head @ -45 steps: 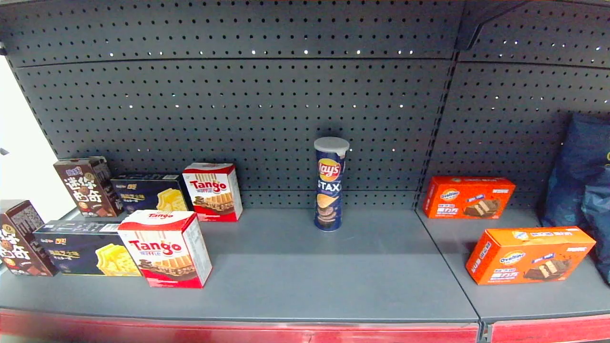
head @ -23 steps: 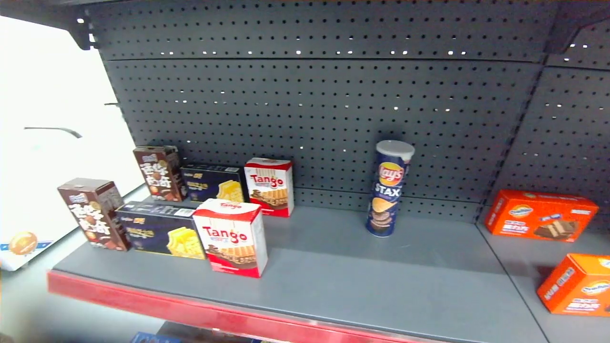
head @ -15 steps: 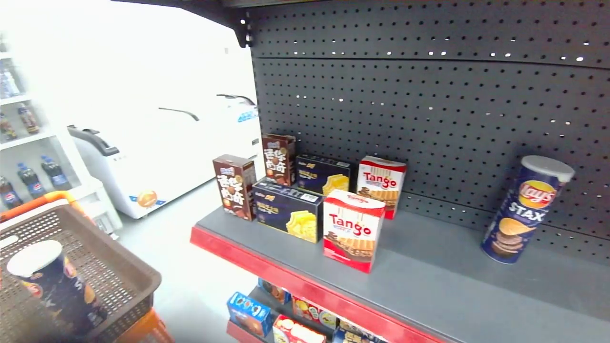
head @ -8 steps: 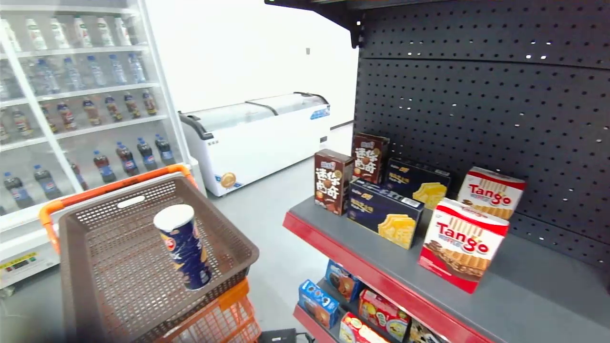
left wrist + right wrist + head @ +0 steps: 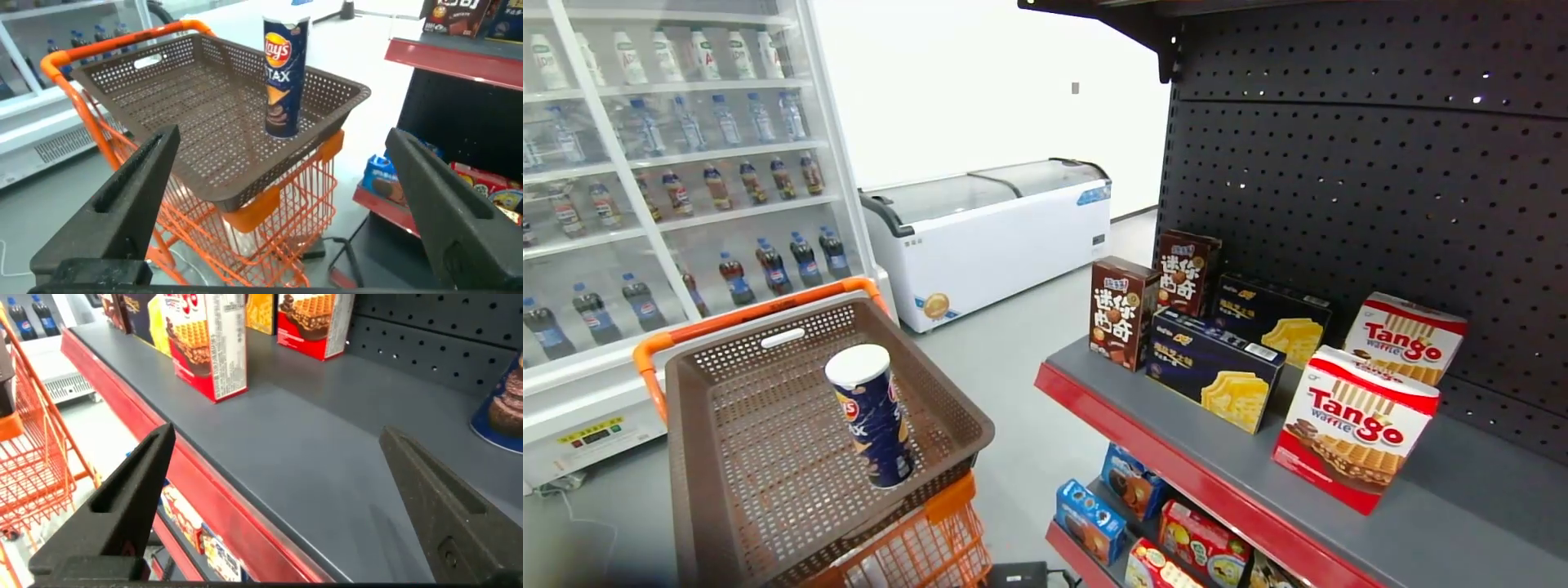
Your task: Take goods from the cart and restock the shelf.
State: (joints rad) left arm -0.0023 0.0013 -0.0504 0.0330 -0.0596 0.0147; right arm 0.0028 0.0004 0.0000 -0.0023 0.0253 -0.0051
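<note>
Currently in hand: lining up on the chip can [image 5: 870,416] for a pick out of the cart basket [image 5: 768,359].
Chip can: standing upright on the mesh floor of the basket, lid up, sitting toward the corner nearer the shelf [image 5: 1486,523].
Left gripper [image 5: 282,136]: hanging wide open above and short of the basket, gripping nothing, its 2 fingers framing the can in the wrist view.
Right gripper [image 5: 278,434]: likewise gaping open and carrying nothing, hovering over bare shelf deck near the wafer box [image 5: 208,343].
Approach: coming down over the rim rather than through the mesh wall, keeping both fingers level and straddling the can at mid-body, below the lid.
Grip: closing squarely and gently; risking a dented or tipped tube by squeezing hard or off-centre.
Lift: raising straight up until clearing the basket wall, only then swinging toward the shelf.
Placement: aiming for the bare deck past the wafer box, beside the dark blue tube [image 5: 502,408], probably 1 more can of the same kind, being cut off at the frame edge.
</note>
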